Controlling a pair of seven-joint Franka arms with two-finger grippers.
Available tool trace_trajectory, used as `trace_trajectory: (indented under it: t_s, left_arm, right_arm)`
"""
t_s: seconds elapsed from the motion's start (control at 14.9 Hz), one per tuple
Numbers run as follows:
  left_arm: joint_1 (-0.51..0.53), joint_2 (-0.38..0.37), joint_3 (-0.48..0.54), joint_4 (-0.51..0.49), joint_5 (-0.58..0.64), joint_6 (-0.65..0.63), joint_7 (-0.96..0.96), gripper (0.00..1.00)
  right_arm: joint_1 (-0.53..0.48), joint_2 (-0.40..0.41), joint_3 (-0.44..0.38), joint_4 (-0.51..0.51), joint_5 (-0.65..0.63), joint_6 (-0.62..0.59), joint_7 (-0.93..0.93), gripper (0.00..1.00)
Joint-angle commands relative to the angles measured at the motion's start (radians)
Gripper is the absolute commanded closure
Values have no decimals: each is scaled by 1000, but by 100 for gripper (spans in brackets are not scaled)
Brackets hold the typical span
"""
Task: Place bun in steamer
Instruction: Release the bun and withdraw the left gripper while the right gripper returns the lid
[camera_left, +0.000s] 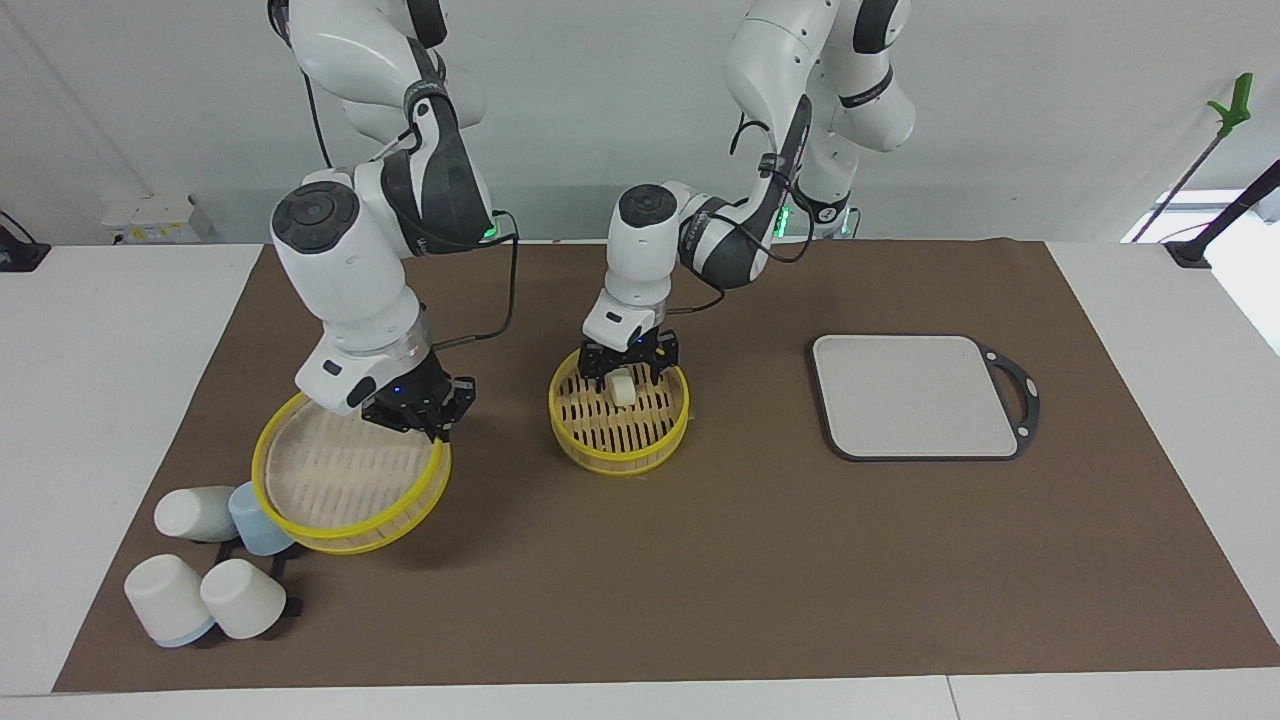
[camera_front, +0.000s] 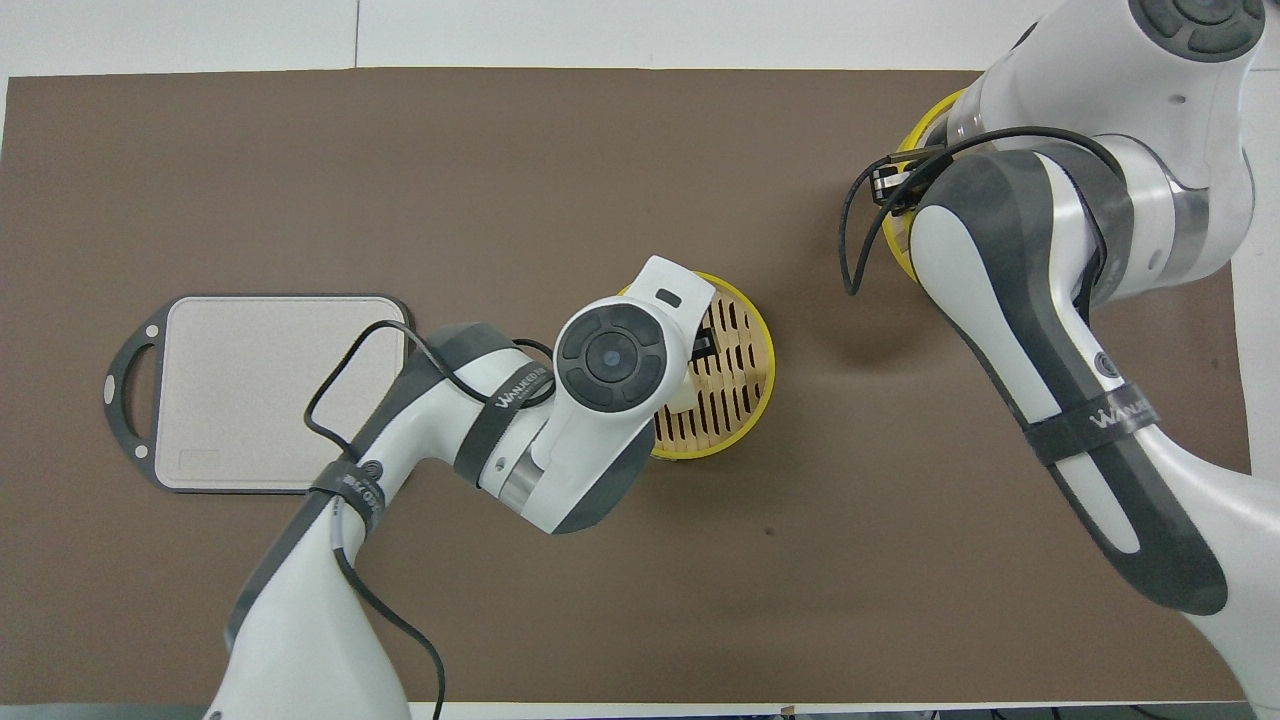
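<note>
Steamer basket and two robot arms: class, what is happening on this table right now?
The left hand, open, hangs just over the steamer basket, and the bun lies on the basket's slatted floor, apparently free of the hand. The right hand is shut on the rim of the steamer lid, holding it tilted beside the white and blue cups at the right arm's end of the table. The grey board lies bare.

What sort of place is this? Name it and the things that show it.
Most likely a robotics lab bench staged as a kitchen task: two white arms bolted at a table with a brown mat, a yellow steamer with a bun in it, and a grey board.
</note>
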Motion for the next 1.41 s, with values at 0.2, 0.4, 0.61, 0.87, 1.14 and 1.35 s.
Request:
trace_trajectory:
  t_s: [0.2,0.4,0.61,0.87,1.14,1.35]
  left_arm:
    - [87,-164,-7,-25,10,-165,20,0]
    - [184,-244,-8,-27,-13,-270,138,0]
    - [308,-316,-7,-25,-73,-371,308,0]
    - [487,-388,-4,-13,-130,-510,543,0]
    - [639,-429,6,5,-130,-627,751,0]
    - [727,-454,4,7,-117,-667,891,0]
  right_arm:
    - [149,-34,4,-36,14,36,311,100]
    - [266,-33,4,-36,2,52,511,100]
    - [337,-31,4,-51,0,79,616,100]
    - [430,-19,4,-101,-3,152,749,100]
    - [495,24,2,-103,-60,201,831,100]
    - [490,24,2,-129,-64,224,823,100]
